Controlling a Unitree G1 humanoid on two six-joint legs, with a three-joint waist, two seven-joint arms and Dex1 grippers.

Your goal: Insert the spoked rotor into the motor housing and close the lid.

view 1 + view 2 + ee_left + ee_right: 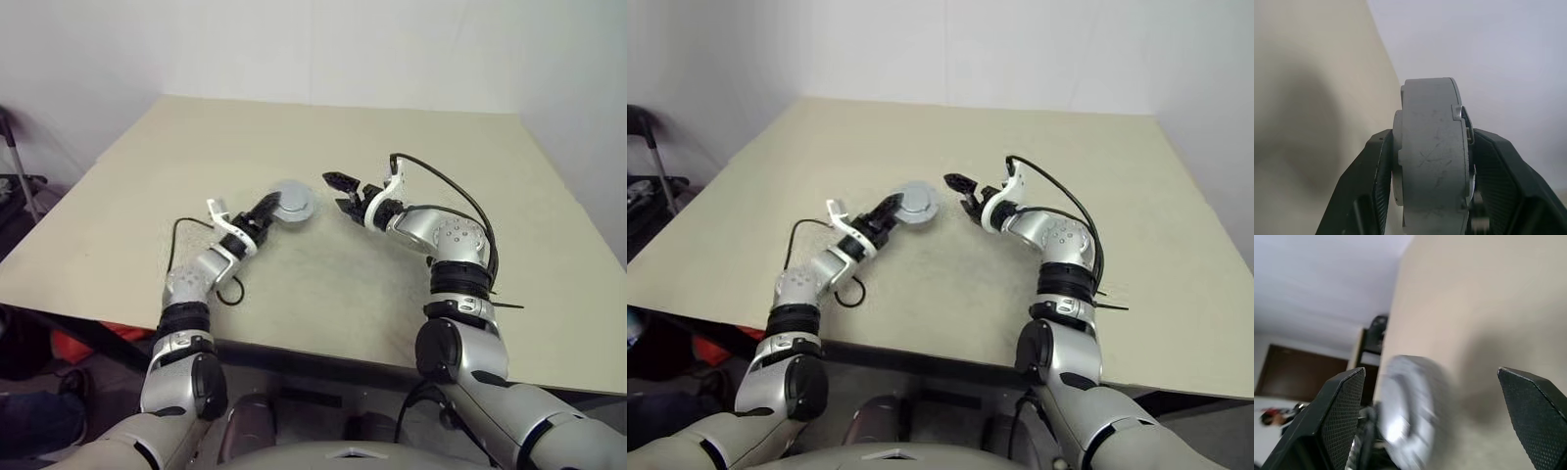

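Above the middle of the beige table (323, 284), a closed grey round motor housing (291, 203) is pinched across its thickness by the left gripper (269, 210). Just to its right, apart from it, the right gripper (343, 193) is held spread wide.

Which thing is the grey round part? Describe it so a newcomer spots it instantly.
Above the beige table, near its middle, the left gripper is shut on a thick grey disc-shaped assembly, held roughly flat. The right gripper stands open beside it, apart.
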